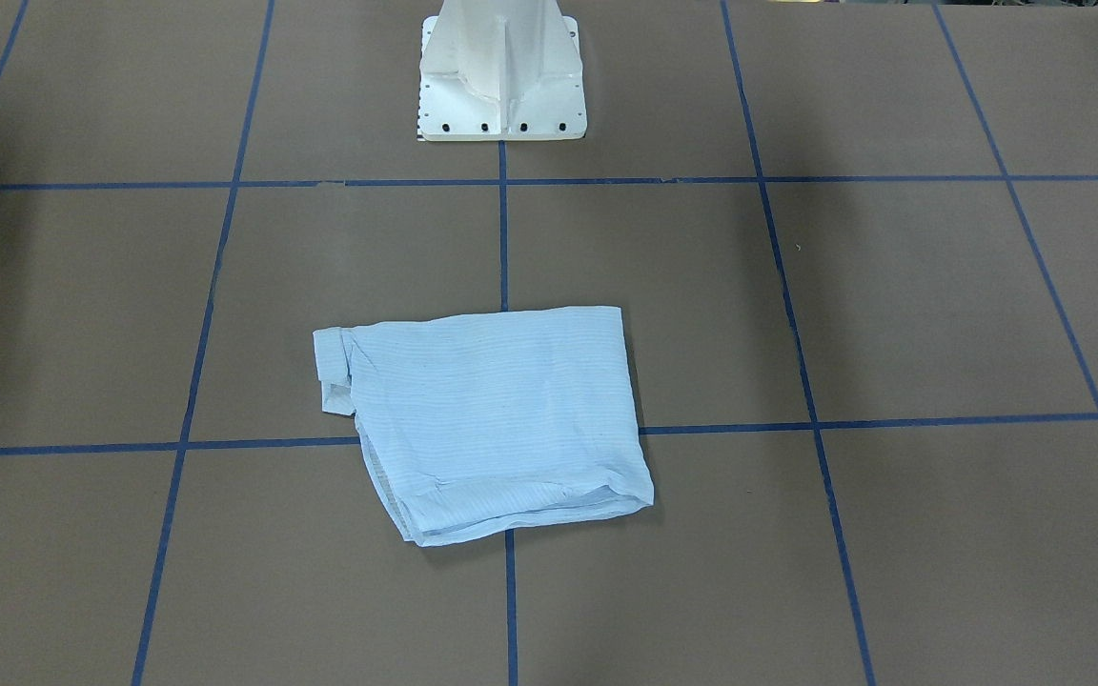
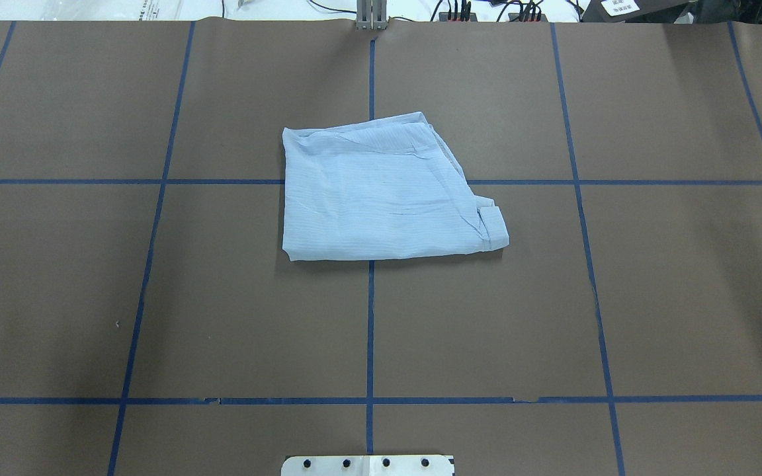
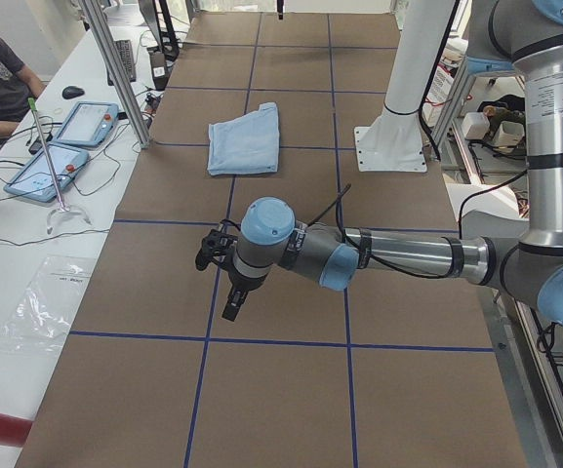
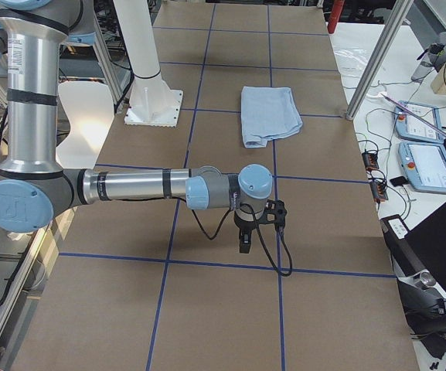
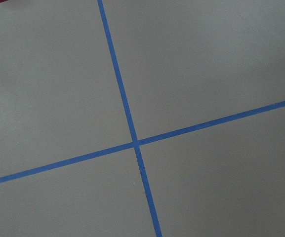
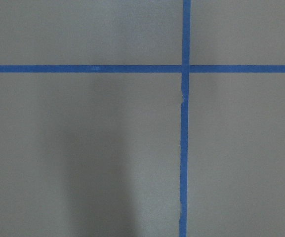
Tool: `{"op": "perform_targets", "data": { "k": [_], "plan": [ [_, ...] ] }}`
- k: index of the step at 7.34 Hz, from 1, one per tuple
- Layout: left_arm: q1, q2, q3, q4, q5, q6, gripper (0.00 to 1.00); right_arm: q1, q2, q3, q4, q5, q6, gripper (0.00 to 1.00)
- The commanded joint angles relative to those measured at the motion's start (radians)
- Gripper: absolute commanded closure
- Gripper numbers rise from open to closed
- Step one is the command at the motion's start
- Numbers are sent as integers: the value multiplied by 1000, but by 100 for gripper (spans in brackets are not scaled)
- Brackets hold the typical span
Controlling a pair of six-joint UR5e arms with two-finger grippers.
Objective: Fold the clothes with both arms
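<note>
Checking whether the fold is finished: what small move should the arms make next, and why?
Probably bring the right end effector toward the cuff flap to tuck it in: the shirt lies folded compactly, but that flap sticks out at its corner on the robot's right.

**No Writing Clear Enough to Read**

Nothing can be read with certainty. In the overhead view, a white label [image 2: 621, 6] at the upper right edge and dark print on a plastic bag [image 2: 123, 8] at the upper left are too small. A blue joint cap [image 4: 12, 207] of the right arm [image 4: 130, 185], at lower left in the right-side view, bears a pale emblem with unclear letters.
</note>
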Motion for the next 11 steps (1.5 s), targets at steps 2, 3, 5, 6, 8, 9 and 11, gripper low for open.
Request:
{"op": "perform_targets", "data": {
  "k": [2,3,5,6,8,9,11],
  "plan": [
    [0,2,-4,-4,-2,0,0,2,3,7,0,2,2,0],
    [0,0,-6,-7,-3,2,0,3,3,10,2,2,3,0],
    [0,0,-9,-7,-5,2,0,3,5,11,2,2,3,0],
    [0,0,-12,-7,-2,2,0,3,3,11,17,2,5,0],
    [0,0,-10,-7,0,2,0,3,3,10,37,2,5,0],
    [0,-1,-10,-7,-2,2,0,3,3,8,37,2,5,0],
    [0,-3,-10,-7,-2,2,0,3,3,4,37,-3,5,0]
  ]
}}
